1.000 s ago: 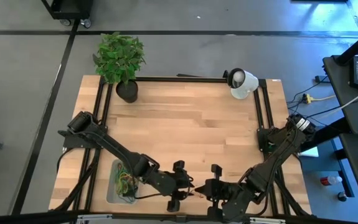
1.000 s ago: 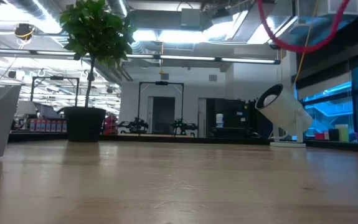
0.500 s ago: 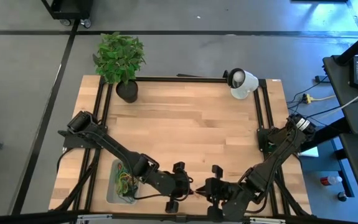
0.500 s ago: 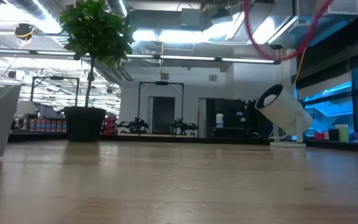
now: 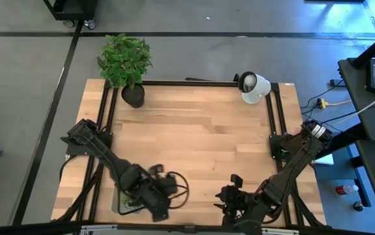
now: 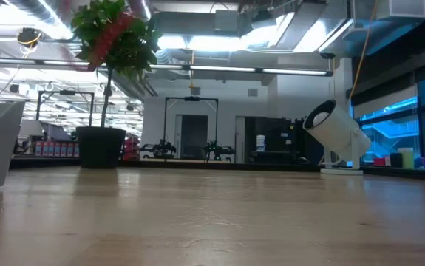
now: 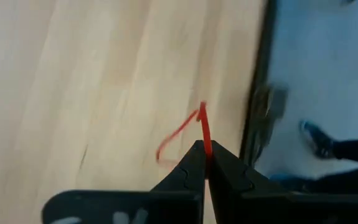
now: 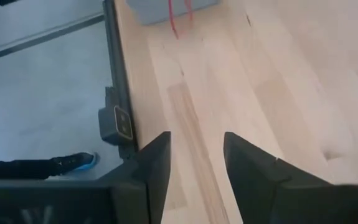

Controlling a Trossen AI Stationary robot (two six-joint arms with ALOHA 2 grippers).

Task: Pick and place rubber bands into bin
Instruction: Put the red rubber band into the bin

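Observation:
My left gripper (image 5: 158,199) is near the table's front edge, just right of the bin (image 5: 117,202). It is shut on a red rubber band (image 7: 182,134). The pale grey bin is mostly hidden under my left arm. Its corner (image 8: 160,9) shows in the right wrist view with red strands (image 8: 174,23) in front of it. In the low view the band is a red blur (image 6: 107,37) high up. My right gripper (image 5: 229,194) is further right along the front edge, open with nothing in it (image 8: 194,155). My left gripper pinches the red rubber band between its two fingertips at one spot of the loop (image 7: 204,144). The rest of the loop (image 7: 166,149) stands out past the fingertips, slack and above the wooden table.
A potted plant (image 5: 127,65) is at the far left corner and a white lamp-like device (image 5: 254,87) at the far right. Black frame rails (image 5: 105,130) run along both sides. A person's shoe (image 8: 73,163) shows on the floor past the front edge.
Both grippers met at the middle of the front edge with the red band between them. My left gripper has since swung toward the table's left edge and the bin, taking the band along. My right gripper has drawn back a little to the right without it.

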